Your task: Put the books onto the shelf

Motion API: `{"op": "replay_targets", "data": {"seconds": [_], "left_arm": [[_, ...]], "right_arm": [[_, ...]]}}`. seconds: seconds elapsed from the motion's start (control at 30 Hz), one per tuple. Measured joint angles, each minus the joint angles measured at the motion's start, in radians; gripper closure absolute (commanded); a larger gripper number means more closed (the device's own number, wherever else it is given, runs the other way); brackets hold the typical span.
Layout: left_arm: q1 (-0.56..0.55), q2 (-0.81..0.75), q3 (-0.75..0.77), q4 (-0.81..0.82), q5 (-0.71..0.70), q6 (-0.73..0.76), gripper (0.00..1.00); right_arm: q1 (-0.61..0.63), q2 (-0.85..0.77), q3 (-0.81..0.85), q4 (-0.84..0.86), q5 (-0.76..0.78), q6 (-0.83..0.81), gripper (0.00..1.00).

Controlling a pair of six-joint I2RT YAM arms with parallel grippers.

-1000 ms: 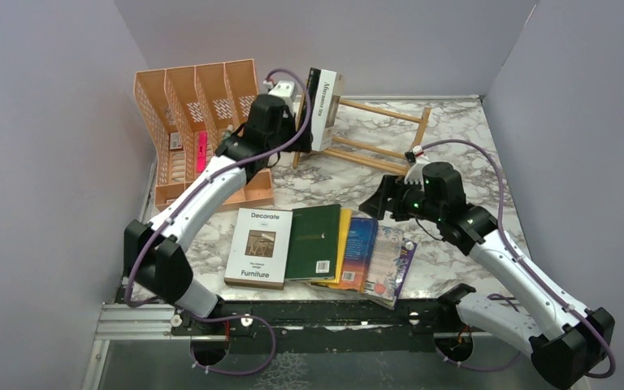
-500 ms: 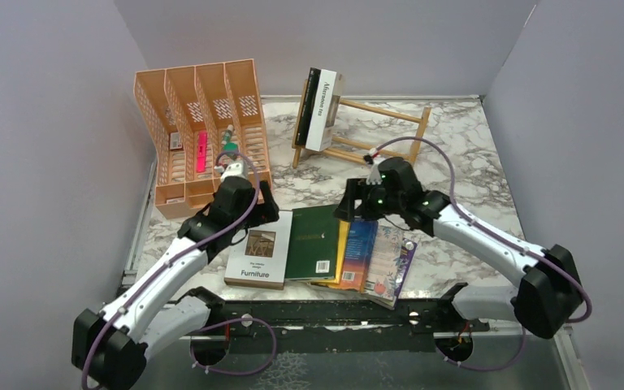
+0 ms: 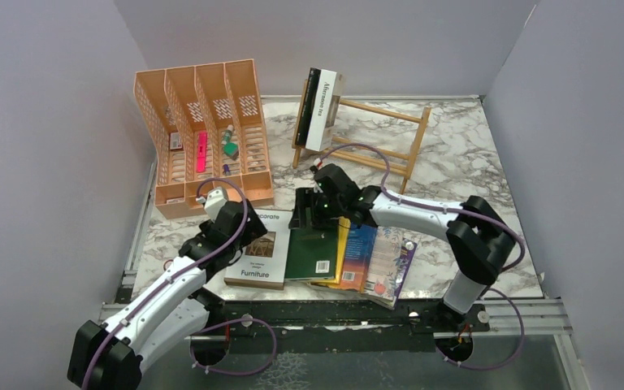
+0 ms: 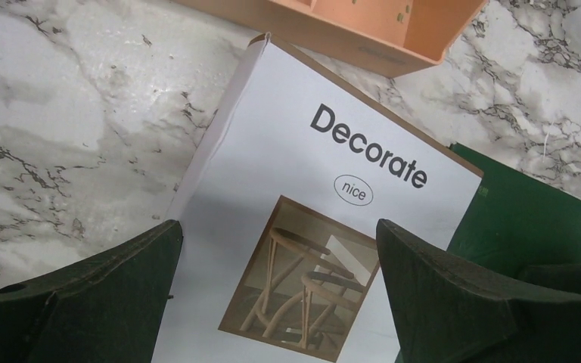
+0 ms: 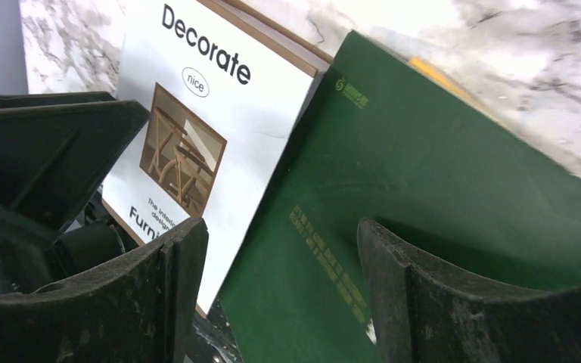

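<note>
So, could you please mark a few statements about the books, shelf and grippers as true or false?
1. One book stands on the shelf. True.
2. The left gripper grips the white book. False: it is open above it, holding nothing.
3. The green book lies flat beside the white book. True.
4. The right gripper is at the shelf. False: it is open over the green book.
</note>
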Motion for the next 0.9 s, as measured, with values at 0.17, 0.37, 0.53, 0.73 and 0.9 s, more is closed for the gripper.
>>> {"op": "replay_targets", "data": {"seconds": [0.17,0.37,0.53,0.73,0.9], "left_arm": [[0.000,0.004,-0.018,0.039,-0.036,-0.019,0.01],[0.003,0.012,-0.069,0.076,-0.076,-0.035,0.01],[0.006,0.022,-0.100,0.074,-0.085,-0.052,0.01],[0.006,0.019,-0.116,0.100,-0.075,-0.069,0.04],[0.009,-0.017,-0.137,0.114,-0.050,-0.067,0.08]], "right_arm": [[0.034,0.093,0.058,0.005,0.027,0.053,0.29],[0.055,0.188,0.139,0.005,0.053,0.105,0.34],[0.058,0.230,0.175,0.005,0.066,0.138,0.37],[0.058,0.238,0.169,0.038,0.036,0.157,0.46],[0.055,0.242,0.117,0.129,-0.036,0.180,0.54]]}}
